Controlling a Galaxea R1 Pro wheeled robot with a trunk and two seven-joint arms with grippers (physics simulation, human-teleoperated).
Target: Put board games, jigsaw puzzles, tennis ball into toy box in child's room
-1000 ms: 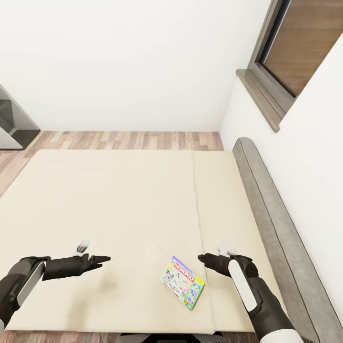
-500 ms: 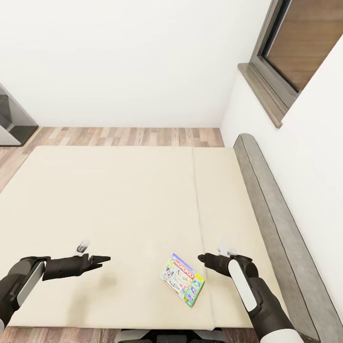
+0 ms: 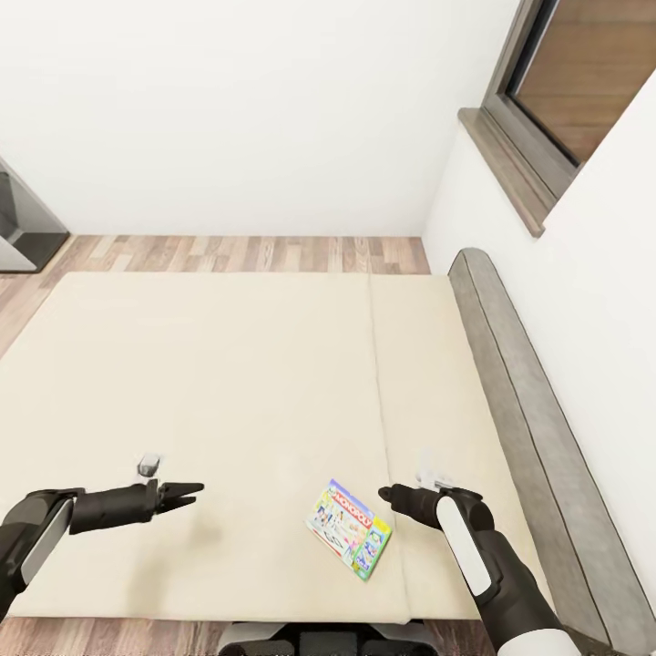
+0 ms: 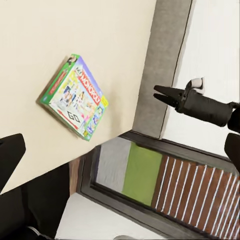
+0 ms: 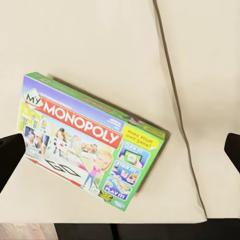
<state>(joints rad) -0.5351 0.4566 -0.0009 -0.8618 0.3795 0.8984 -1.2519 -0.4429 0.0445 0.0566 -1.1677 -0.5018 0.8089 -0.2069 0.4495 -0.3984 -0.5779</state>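
The bed (image 3: 228,401) spreads its plain cream top across the head view, with a seam running from 12 to 6 o'clock right of centre; a grey padded headboard (image 3: 519,401) borders it at 3 o'clock, against a white wall under a dark-framed window (image 3: 565,82); wood-plank floor (image 3: 246,253) shows beyond the far edge at 12 o'clock.

The Monopoly game carton (image 3: 350,528) lies flat on the bed near its front edge, at about 5 o'clock in the head view, turned askew, just left of the seam; the right wrist view shows its printed lid (image 5: 87,150) face up, with the title in a red band and a green rim.

The right gripper (image 3: 386,495) hangs over the bed just at 2 o'clock of the carton, apart from it, holding nothing; in the left wrist view its fingers (image 4: 165,93) stand slightly parted.

The left gripper (image 3: 193,495) hovers over bare bed well to 9 o'clock of the carton, its fingers a little apart and empty.

A dark grey shelf section (image 3: 23,239) sits at the 10 o'clock edge; what it holds cannot be told.
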